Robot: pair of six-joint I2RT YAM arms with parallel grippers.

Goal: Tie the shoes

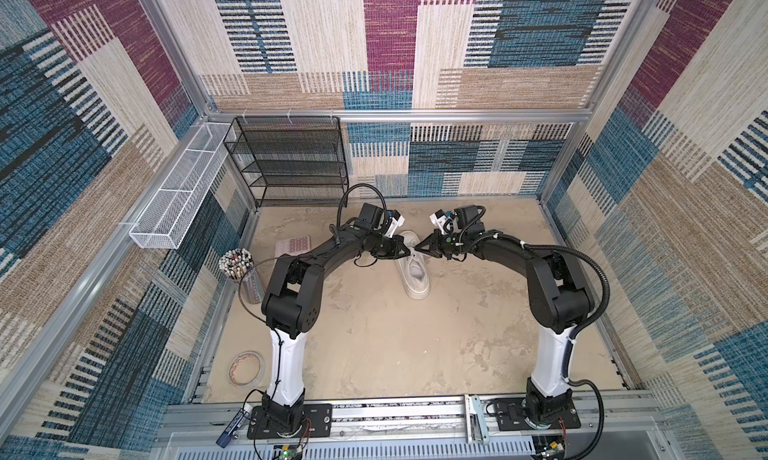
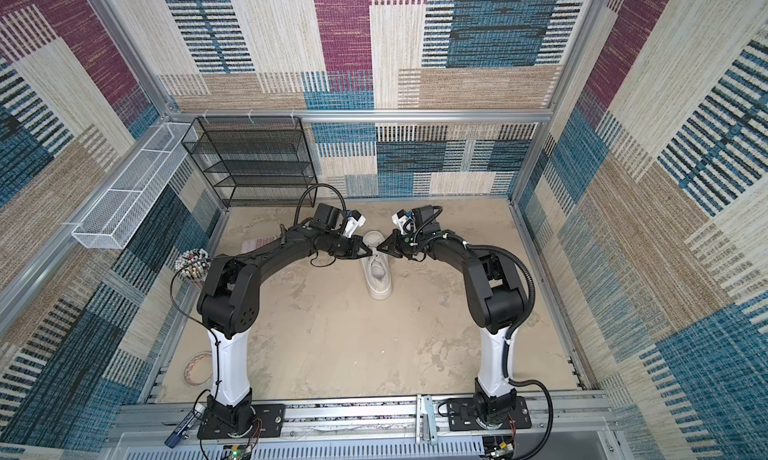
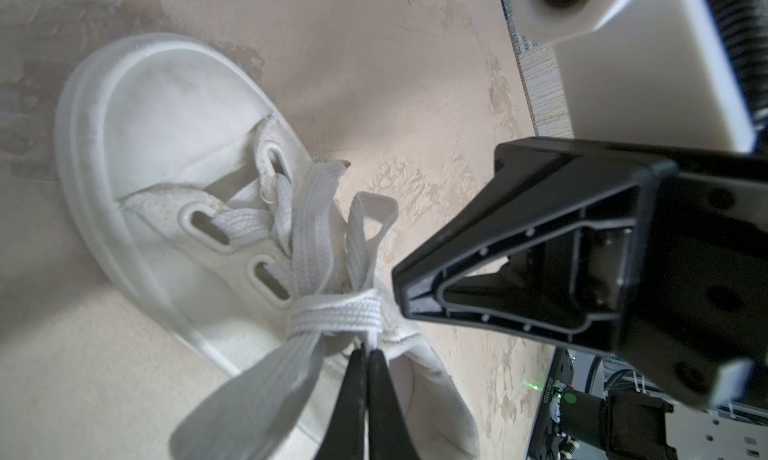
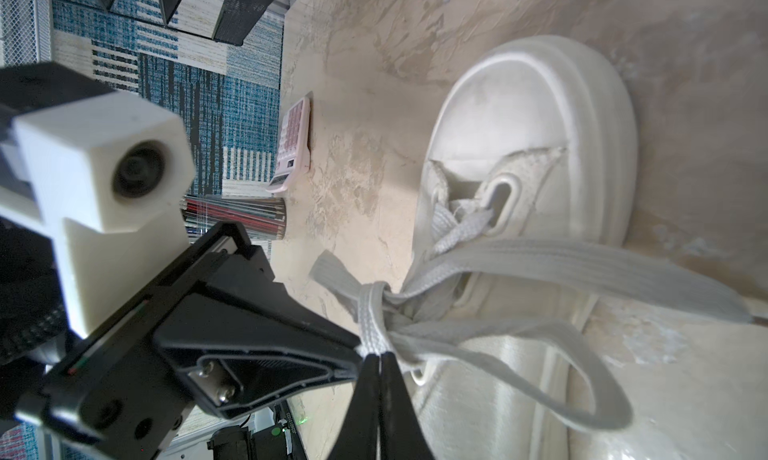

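The white thick-soled sneaker (image 1: 417, 277) sits far-middle on the sandy table (image 1: 374, 333), looking light, and the left gripper (image 1: 409, 252) and right gripper (image 1: 420, 251) both pinch tight its soft, floppy flat white laces (image 3: 336, 316) right where they cross, likely the best hold.

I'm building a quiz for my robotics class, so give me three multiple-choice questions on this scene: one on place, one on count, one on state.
1. In both top views the calculator lies: A) left of the shoe; B) right of the shoe; C) inside the shoe.
2. Shoes on the table: A) one; B) two; C) three.
3. The left gripper is: A) wide open; B) shut on the laces; C) shut on the sole.
Answers: A, it shows left of the toe; A, only one shows; B, its jaws pinch lace at the knot.
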